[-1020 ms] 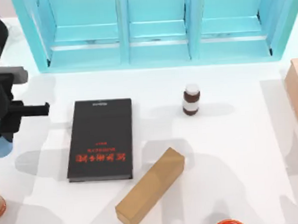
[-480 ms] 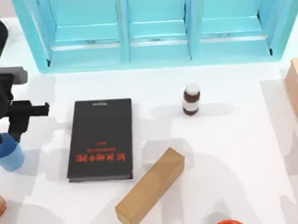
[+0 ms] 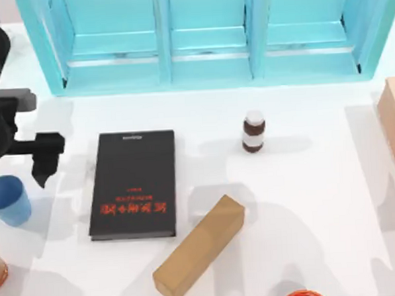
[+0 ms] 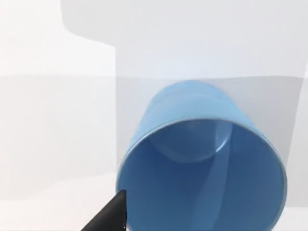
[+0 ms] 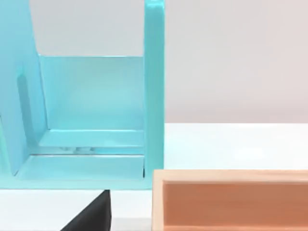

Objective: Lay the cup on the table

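Cup (image 3: 8, 200) released onto table (image 3: 318, 181), black book's (image 3: 133, 184) red lettering unreadable

Top view looks down; left wrist view sits close over cup (image 4: 202, 163).

Left pincer (image 3: 45, 170) — open, table's left

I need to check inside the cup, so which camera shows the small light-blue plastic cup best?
The left wrist view: the small light-blue plastic cup looms close, its open mouth facing the camera. The top view shows it small, near the table's left edge.
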